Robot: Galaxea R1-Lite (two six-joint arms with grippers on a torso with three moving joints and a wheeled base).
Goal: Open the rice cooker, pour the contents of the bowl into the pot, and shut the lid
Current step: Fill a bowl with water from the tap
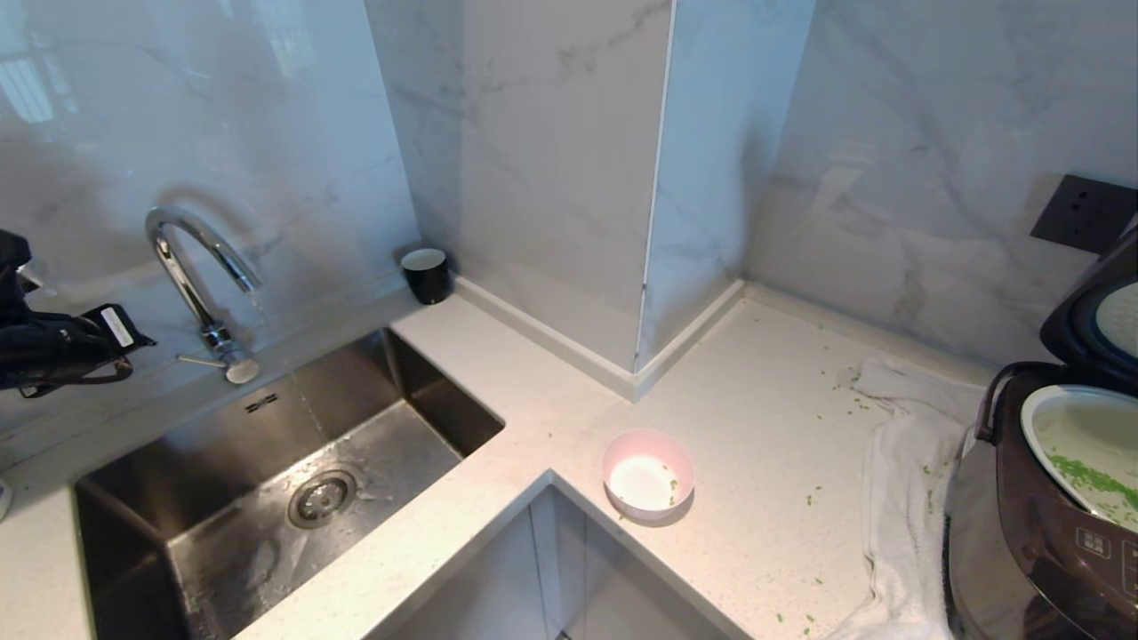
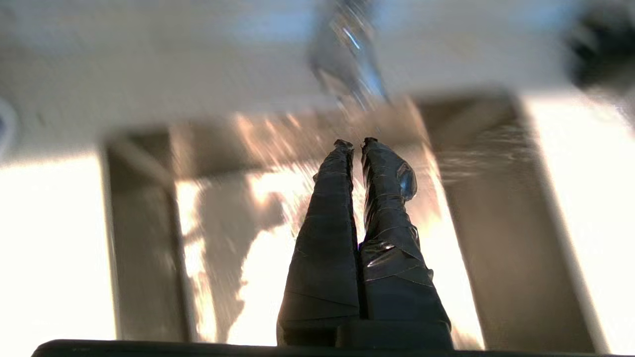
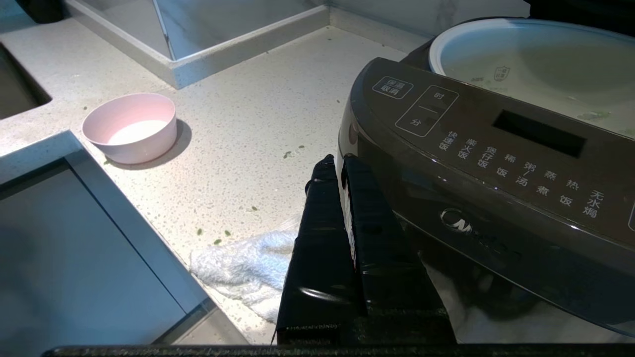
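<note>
Rice cooker (image 1: 1040, 498) stands open at the counter's far right on a white towel (image 1: 907, 498), lid (image 1: 1098, 324) tipped up behind, control panel facing forward. From left: the left gripper (image 2: 356, 144), fingers pressed together and empty, hangs over the sink (image 1: 222, 498); a black cup (image 1: 426, 274) by the wall; the pink bowl (image 1: 648, 473) upright, nearly empty; green bits (image 1: 1093, 480) in the pot (image 1: 1067, 427). The right gripper (image 3: 335, 166), closed and empty, sits before the cooker.

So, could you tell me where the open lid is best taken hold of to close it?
Probably the lid's free top edge, reached from above and pushed down toward the pot: it stands raised at the rice cooker's back.
</note>
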